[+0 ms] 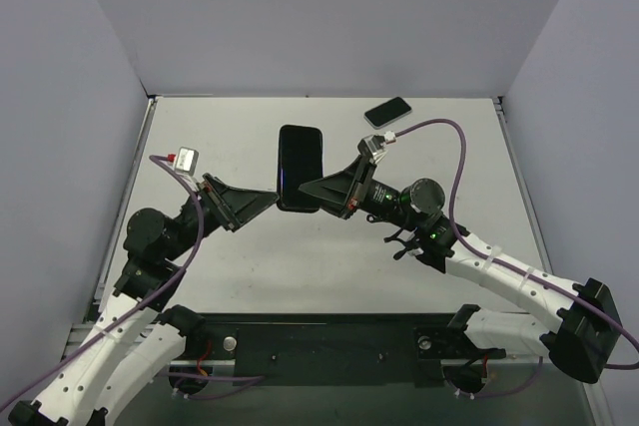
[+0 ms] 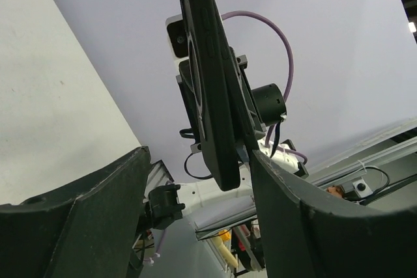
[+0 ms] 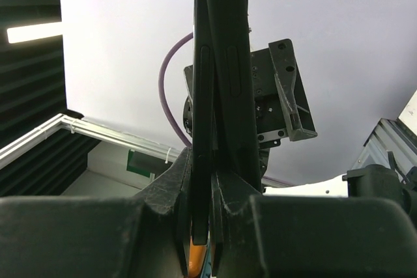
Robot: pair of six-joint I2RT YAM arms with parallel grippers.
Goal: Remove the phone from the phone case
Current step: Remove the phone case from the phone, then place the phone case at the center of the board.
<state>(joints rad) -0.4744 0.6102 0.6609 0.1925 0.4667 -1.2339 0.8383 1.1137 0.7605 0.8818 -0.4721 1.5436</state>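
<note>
In the top external view, the phone case (image 1: 300,162) is held upright above the middle of the surface (image 1: 449,167), its dark face turned to the camera. The phone appears to be seated inside it. Its near right corner is pinched by the right end effector (image 1: 312,190), whose jaws are closed onto it. The left end effector (image 1: 268,199) is placed just beside the near left corner, jaws spread and nothing held. The step in hand is judged to be the left arm's approach for a second grip, with separation not yet made. A second handset (image 1: 387,112) lies flat at the far right, well apart, and is not in the way. The right arm's purple cable (image 1: 439,127) is looped behind its wrist, clear of the case.

In the left wrist view, the case (image 2: 212,96) is seen edge-on between the wide-set fingers (image 2: 85,219). The right-hand finger is very near its lower edge, though contact cannot be confirmed.

In the right wrist view, the case edge (image 3: 228,63) is clamped between the closed fingers (image 3: 163,206). Two layers are visible, but which is the phone cannot be told. A close of the left jaws on the case rim is called for next, then a peel or push. Slipping of the narrow pinch is the likely risk.
</note>
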